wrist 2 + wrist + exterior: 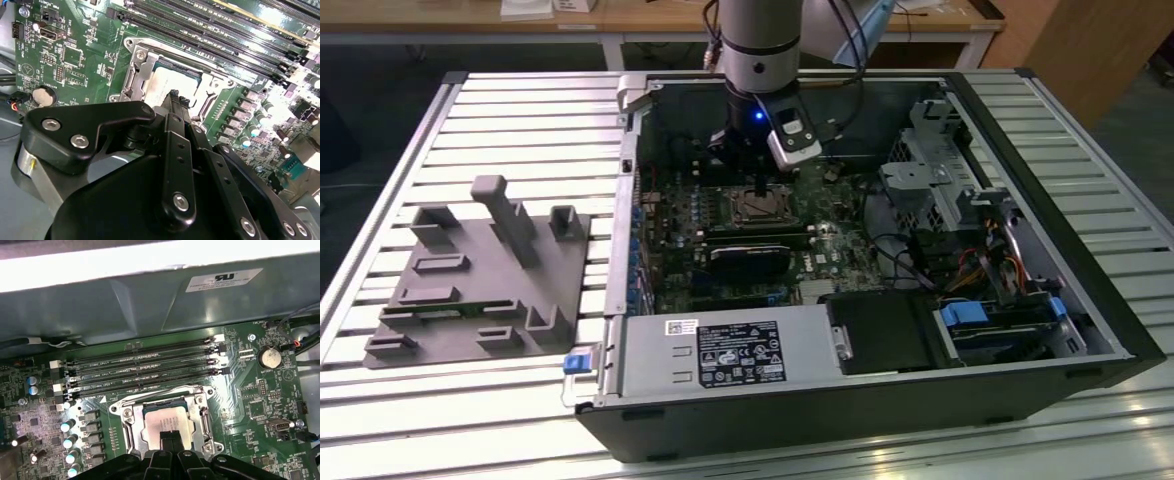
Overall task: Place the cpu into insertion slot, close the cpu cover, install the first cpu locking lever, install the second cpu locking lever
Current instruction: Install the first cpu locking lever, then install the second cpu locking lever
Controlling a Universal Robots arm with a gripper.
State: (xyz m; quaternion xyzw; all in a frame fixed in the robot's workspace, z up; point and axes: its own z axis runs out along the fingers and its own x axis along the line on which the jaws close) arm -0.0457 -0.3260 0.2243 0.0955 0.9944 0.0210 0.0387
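Observation:
The cpu (pixel 167 421) lies flat in its socket on the green motherboard, its dull silver top showing in both wrist views (pixel 165 82). The cpu cover (pixel 133 427), a silvery frame, lies down around the chip (pixel 142 65). My gripper (pixel 170 436) hangs just above the edge of the chip away from the memory slots, its two black fingers pressed together with nothing between them (pixel 176 98). In the exterior view the gripper (pixel 759 186) reaches down into the open computer case over the socket (pixel 758 207). A thin metal lever wire (pixel 155 394) runs along the socket's side by the memory slots.
Memory slots (pixel 145 367) run beside the socket, and a coin battery (pixel 270 357) sits further off. A black card (pixel 750 262) lies on the near side of the socket. A drive cage (pixel 927 190) and cables stand on the exterior view's right. A grey fixture (pixel 480 275) lies on the table outside the case.

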